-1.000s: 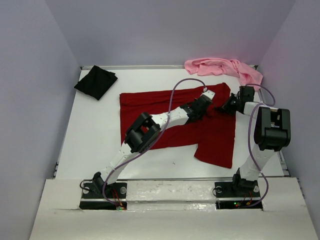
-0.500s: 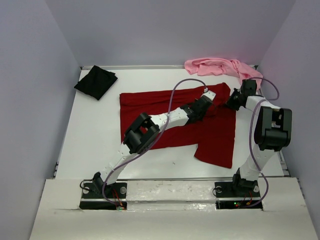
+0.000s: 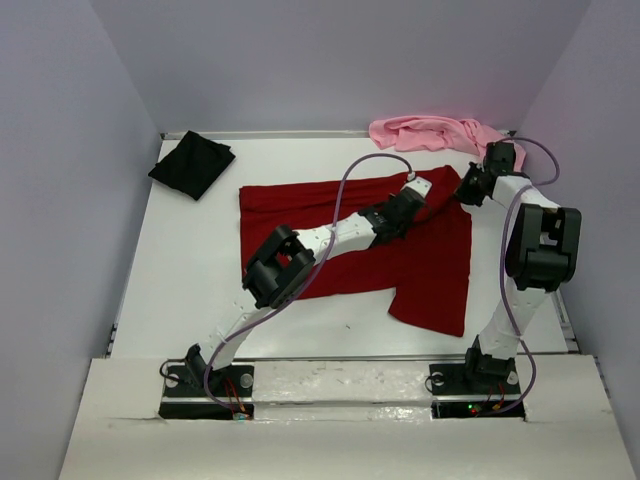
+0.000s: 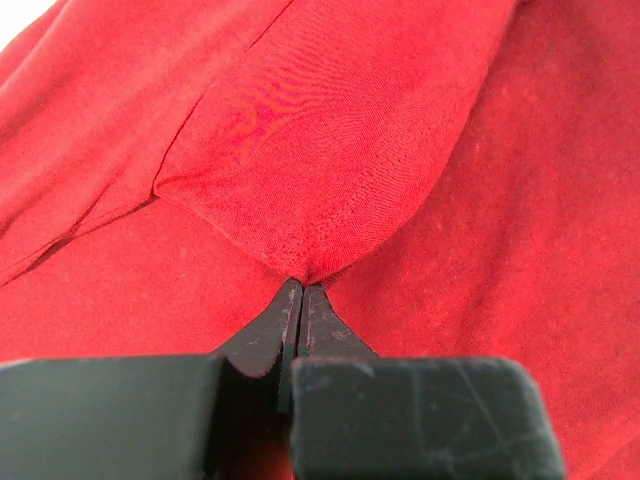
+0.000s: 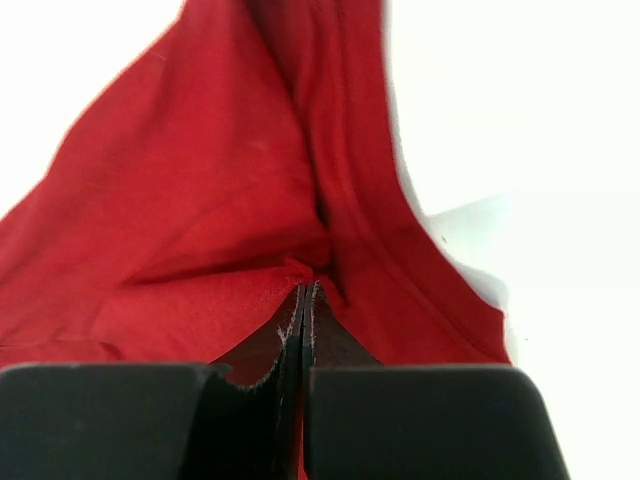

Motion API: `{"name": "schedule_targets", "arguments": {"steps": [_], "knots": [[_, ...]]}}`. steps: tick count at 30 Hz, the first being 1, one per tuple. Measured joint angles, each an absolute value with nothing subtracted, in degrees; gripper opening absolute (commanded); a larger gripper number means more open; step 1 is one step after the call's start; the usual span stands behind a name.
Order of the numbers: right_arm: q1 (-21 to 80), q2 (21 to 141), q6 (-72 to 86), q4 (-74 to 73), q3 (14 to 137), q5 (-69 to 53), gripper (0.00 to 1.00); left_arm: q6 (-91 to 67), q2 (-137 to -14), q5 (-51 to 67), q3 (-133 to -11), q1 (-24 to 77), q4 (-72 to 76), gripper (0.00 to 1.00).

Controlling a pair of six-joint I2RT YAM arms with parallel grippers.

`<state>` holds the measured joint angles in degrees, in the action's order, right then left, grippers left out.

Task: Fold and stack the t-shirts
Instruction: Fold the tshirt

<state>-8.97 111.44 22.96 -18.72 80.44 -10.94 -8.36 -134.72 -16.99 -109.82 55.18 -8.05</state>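
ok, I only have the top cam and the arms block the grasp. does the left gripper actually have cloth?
Observer: Yes. In the left wrist view the left gripper is shut, with a fold of the red shirt pinched at its tips.
Operator: and the right one?
Observer: The right gripper is shut too, with the same red cloth bunched at its tips.
Operator: edge or mid-cloth on the right?
Observer: Near an edge. A hem runs up from the pinch, and bare white table shows close beside it.
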Motion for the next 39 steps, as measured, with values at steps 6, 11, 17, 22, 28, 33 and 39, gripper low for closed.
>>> {"name": "schedule_targets", "arguments": {"steps": [6,11,17,22,28,33,39], "knots": [[-9.0,113.9,22.6,-20.9,80.5,-10.9,0.00,-8.3,-134.7,-17.0,-109.3,55.2,-8.6,0.04],[-9.0,114.6,22.4,-21.5,80.9,-10.9,0.01,-8.4,-134.7,-16.6,-109.2,55.2,-8.9,0.05],[-9.0,114.7,22.2,-21.9,81.0,-10.3,0.01,-8.4,-134.7,-15.7,-109.2,55.2,-8.9,0.08],[-9.0,114.7,22.2,-22.5,81.0,-9.0,0.03,-8.4,-134.7,-14.8,-109.2,55.2,-8.9,0.27],[-9.0,114.7,22.0,-23.2,81.8,-8.8,0.04,-8.6,-134.5,-13.7,-108.3,55.5,-9.0,0.58],[-9.0,114.7,22.0,-23.5,82.1,-9.0,0.04,-8.9,-134.5,-13.1,-108.3,56.1,-9.2,0.73],[-9.0,114.7,22.0,-23.6,82.1,-9.7,0.04,-8.9,-134.1,-14.5,-108.2,56.5,-9.3,0.77]]}}
